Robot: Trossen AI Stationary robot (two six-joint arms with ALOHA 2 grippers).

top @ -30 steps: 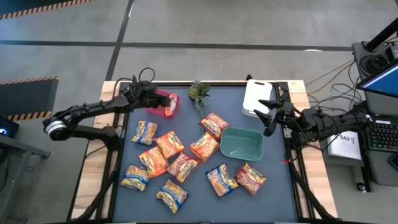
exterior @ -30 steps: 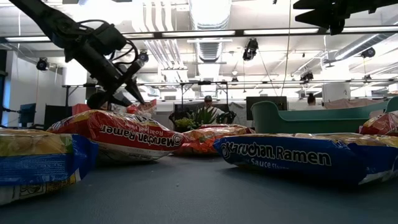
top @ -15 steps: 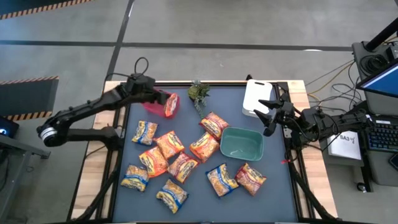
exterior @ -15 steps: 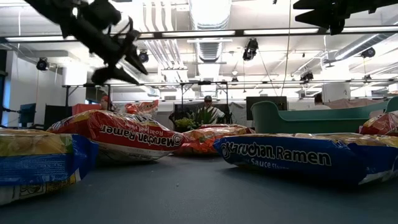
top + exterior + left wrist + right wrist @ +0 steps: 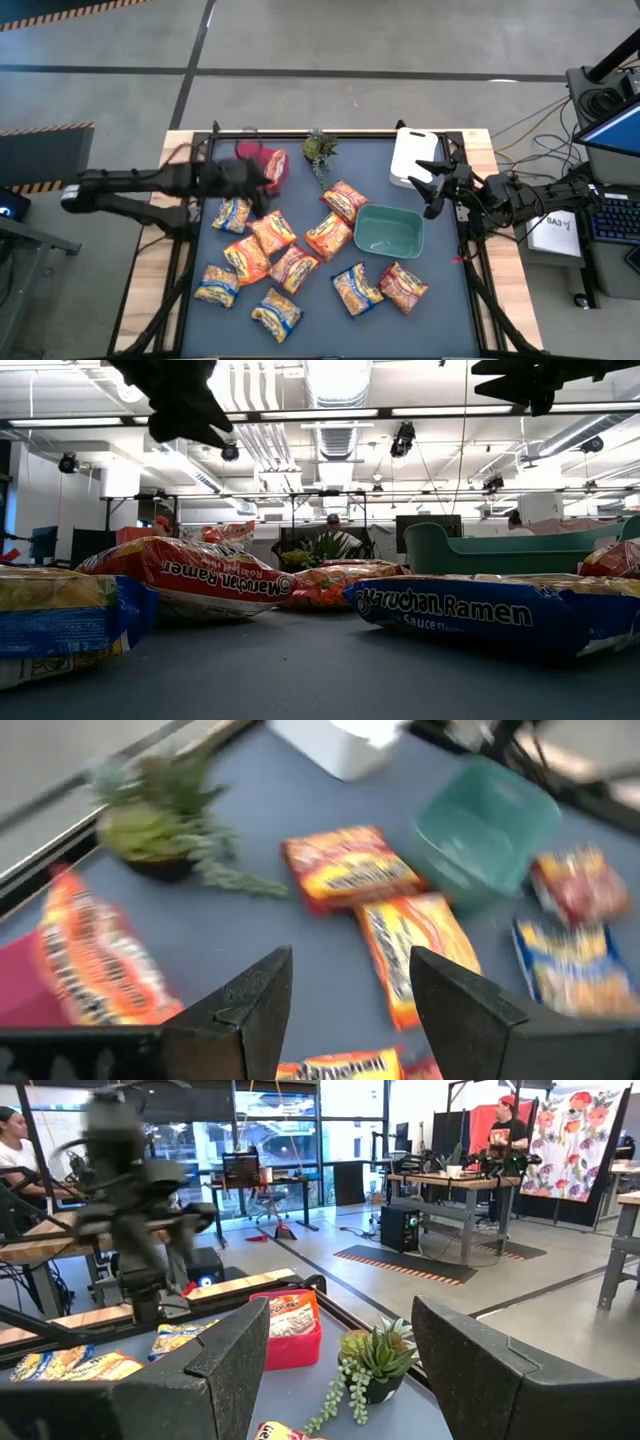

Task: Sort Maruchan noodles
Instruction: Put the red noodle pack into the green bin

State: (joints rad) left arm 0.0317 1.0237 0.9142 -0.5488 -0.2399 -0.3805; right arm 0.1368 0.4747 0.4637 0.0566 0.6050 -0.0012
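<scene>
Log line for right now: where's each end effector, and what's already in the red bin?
left end effector: open, empty, above packets | right end effector: open, idle beside white bin | red bin: one orange packet inside

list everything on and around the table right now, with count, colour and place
ramen packets on mat: ten, orange, red and yellow-blue, loose across the middle and front
ramen packet in bin: one, orange, standing in the red bin
red bin: one, back left of mat
green bin: one, teal, right of centre
white container: one, back right
plant: one, green, back centre
left gripper: open, above the left packets
right gripper: open, waiting beside the white container
</scene>
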